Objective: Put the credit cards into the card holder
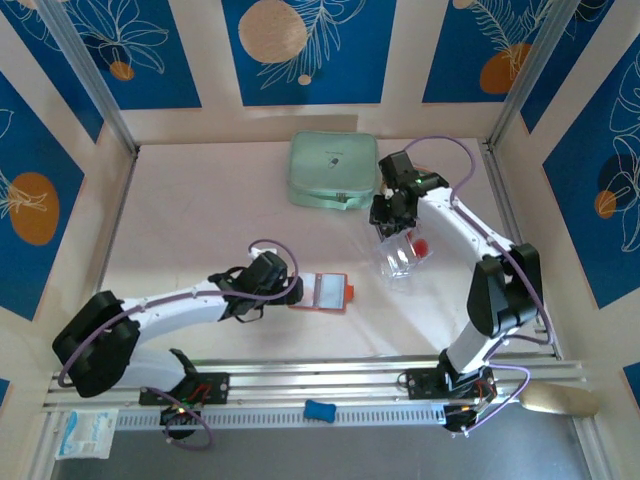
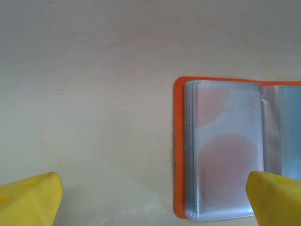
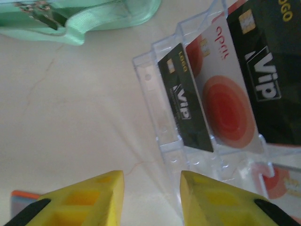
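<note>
**Cards in the tray, holder open, nothing in either grip**

Right gripper (image 3: pixel 151 176): jaws partly apart with nothing between them. Bare table (image 3: pixel 70 117) shows through the gap. The clear tray (image 3: pixel 162 117) lies just ahead of the fingertips, leaning toward the right-hand finger's side.

The credit cards (image 3: pixel 225 113) stand on edge in the tray:
- a dark VIP card (image 3: pixel 186 103), nearest the gripper
- a pale card with a big red dot (image 3: pixel 218 61), directly behind it
- a second dark VIP card (image 3: pixel 268 70), beyond that
- one more pale card (image 3: pixel 277 183), low beside the right-hand finger and seen through the plastic

The mint-green zip case (image 3: pixel 94 14) lies farther ahead, on the left-hand finger's side.

Left gripper (image 2: pixel 153 183): jaws spread as wide as they go, empty. The card holder (image 2: pixel 221 150) lies open and flat on the table, ahead of this gripper and toward its right-hand finger. The clear sleeves face up and the orange cover (image 2: pixel 178 150) frames them.

Faint reddish rounds show behind the top sleeve. They may be a card already filed or only a tint in the plastic. The view is too washed out to say which.

Status, as a judgement: early.
- Done: the holder is opened and laid ready.
- Left: at least four cards sit in the tray, each to be drawn out, carried across to the holder and slid into a sleeve.
- Neither gripper has a card.
- The right gripper sits closest to the cards, and the nearest dark card looks like the natural first pick.
</note>
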Tool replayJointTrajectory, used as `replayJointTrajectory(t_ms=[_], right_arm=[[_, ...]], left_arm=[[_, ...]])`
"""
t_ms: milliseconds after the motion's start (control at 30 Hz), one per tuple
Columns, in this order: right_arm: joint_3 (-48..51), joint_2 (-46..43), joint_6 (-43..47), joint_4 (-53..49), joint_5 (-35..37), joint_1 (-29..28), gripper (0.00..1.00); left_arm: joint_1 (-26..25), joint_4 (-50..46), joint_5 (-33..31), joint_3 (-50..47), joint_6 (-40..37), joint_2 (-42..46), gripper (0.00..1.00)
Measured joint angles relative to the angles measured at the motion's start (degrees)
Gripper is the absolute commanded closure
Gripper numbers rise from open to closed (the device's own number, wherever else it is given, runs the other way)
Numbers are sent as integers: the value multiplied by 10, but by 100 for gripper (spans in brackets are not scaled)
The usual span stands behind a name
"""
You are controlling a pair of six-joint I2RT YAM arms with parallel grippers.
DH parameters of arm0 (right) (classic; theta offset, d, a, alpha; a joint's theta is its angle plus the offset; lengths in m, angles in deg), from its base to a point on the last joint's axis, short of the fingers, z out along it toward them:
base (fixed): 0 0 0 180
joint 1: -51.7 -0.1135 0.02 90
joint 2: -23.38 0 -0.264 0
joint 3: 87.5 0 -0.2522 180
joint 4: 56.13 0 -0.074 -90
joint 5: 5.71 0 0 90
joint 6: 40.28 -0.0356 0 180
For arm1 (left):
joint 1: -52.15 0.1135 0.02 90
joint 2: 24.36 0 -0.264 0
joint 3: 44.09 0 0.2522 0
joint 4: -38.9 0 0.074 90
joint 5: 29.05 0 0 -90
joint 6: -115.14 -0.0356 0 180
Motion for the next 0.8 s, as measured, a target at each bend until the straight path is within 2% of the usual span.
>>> replayJointTrajectory(t_ms=[133,367,800], right_arm=[[-43,43,19,-26,26,0,70],[-100,101,45,-59,58,0,71],[-145,171,71,-87,94,-1,75]], left_arm=[[0,7,4,2,0,-7,0],[0,15,11,2,0,-13,0],[0,20,11,2,0,-13,0]])
